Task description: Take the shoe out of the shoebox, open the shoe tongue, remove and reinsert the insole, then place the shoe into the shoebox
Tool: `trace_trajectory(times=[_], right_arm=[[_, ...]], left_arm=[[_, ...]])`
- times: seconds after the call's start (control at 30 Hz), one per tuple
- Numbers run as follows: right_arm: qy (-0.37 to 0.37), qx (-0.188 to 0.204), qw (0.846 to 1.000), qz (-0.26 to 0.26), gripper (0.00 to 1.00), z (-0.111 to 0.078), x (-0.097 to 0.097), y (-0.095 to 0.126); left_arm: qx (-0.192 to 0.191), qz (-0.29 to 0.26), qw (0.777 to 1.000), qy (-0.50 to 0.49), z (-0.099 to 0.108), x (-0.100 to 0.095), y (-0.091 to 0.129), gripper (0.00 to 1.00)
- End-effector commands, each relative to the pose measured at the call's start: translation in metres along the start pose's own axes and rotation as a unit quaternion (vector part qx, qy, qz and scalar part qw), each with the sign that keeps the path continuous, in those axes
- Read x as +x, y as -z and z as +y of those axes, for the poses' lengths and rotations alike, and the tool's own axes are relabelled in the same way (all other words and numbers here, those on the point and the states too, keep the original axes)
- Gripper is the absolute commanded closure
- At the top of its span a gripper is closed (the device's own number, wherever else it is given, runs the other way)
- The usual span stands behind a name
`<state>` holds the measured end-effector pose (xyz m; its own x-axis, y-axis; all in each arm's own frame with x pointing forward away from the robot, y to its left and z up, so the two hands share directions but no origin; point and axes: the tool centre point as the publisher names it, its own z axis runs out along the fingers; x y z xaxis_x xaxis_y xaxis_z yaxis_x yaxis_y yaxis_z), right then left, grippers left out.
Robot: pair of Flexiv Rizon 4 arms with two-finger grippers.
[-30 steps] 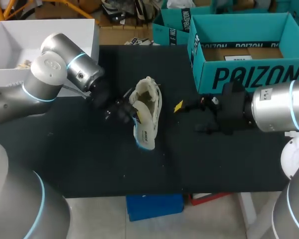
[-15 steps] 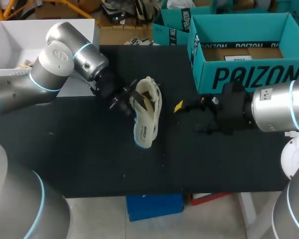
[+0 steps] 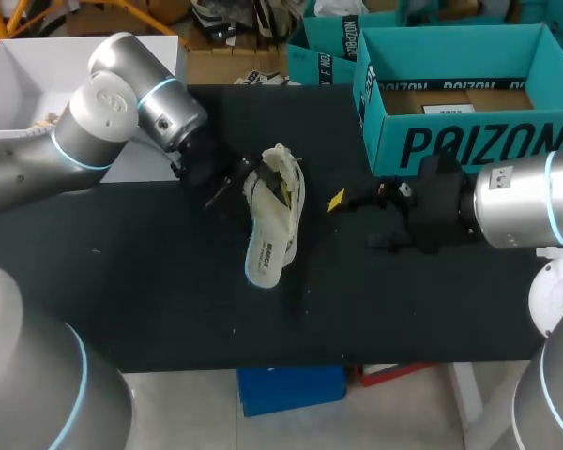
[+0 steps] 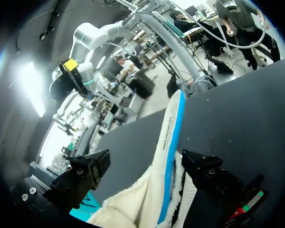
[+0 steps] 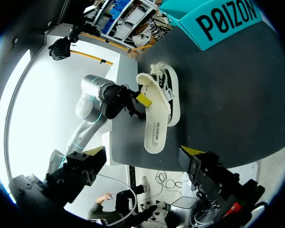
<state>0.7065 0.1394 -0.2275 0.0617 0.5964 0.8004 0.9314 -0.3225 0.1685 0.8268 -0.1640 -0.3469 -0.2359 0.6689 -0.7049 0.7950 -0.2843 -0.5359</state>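
Seems at the tongue-opening step, left pincer (image 3: 244,180) by the 12 o'clock end of the shoe (image 3: 274,225), open, right pincer (image 3: 349,217) spread; next needs steadying and a tongue pinch.

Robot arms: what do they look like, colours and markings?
Both the left arm and the right arm are smooth silver-grey tubes with rounded joints, ringed by thin light-blue bands. Towards the wrists they turn black. The left pincer is black; the right pincer is black with yellow tips.

Cream shoe (image 3: 272,220) on its side, sole showing; teal shoebox (image 3: 469,141) open, upright, well apart to R.
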Motion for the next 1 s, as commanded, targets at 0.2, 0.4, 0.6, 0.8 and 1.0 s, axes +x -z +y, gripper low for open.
trace_trajectory(times=[0.2, 0.4, 0.6, 0.8, 1.0], right_arm=[[0.000, 0.000, 1.000, 0.000, 0.00, 0.000, 0.001, 0.000], [0.000, 0.000, 1.000, 0.000, 0.00, 0.000, 0.001, 0.000], [0.000, 0.000, 1.000, 0.000, 0.00, 0.000, 0.001, 0.000], [0.000, 0.000, 1.000, 0.000, 0.00, 0.000, 0.001, 0.000], [0.000, 0.000, 1.000, 0.000, 0.00, 0.000, 0.001, 0.000]], left_arm=[[-0.084, 0.024, 0.995, -0.042, -0.020, 0.009, 0.002, 0.08], [-0.107, 0.049, 0.991, -0.064, -0.025, 0.017, 0.000, 0.55], [-0.125, 0.086, 0.985, -0.080, -0.026, 0.024, -0.004, 0.68], [-0.153, 0.131, 0.974, -0.100, -0.022, 0.027, -0.009, 0.73], [-0.169, 0.143, 0.969, -0.108, -0.023, 0.026, -0.008, 1.00]])
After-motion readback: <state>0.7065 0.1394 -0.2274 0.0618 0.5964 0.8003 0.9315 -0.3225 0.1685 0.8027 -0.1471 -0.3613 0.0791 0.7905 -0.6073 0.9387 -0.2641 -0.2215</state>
